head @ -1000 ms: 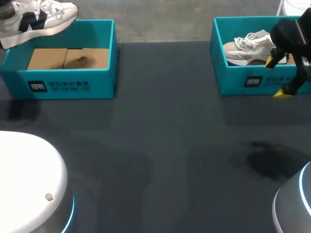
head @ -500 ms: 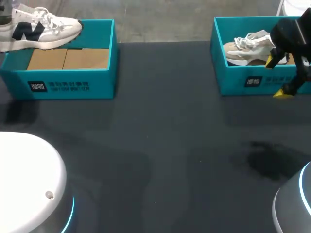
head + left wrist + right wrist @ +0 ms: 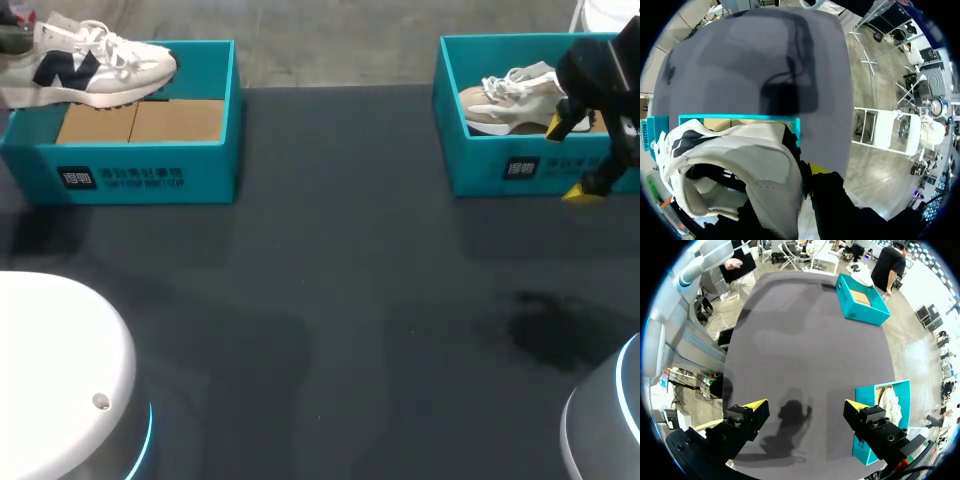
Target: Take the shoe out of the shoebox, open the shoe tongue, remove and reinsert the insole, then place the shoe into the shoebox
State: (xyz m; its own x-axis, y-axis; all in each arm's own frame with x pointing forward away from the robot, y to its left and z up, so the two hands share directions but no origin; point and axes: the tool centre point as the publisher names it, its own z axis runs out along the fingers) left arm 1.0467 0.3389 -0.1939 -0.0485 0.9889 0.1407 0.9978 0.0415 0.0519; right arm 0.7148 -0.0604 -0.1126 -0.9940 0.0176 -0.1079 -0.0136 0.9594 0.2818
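The last step under way — white shoe (image 3: 95, 68) held over the far rim of the left shoebox (image 3: 130, 175) at the tabletop's far left corner, apparently clamped in the left gripper (image 3: 809, 174), one finger hidden. Right gripper (image 3: 804, 406) spread wide, empty. Only the return left.

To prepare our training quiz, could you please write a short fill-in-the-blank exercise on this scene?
1. The left pincer holds the white sneaker ___ the empty shoebox.
2. The right pincer stands ___.
3. The beige shoe lies ___ the other shoebox.
Missing words: above; open; inside.
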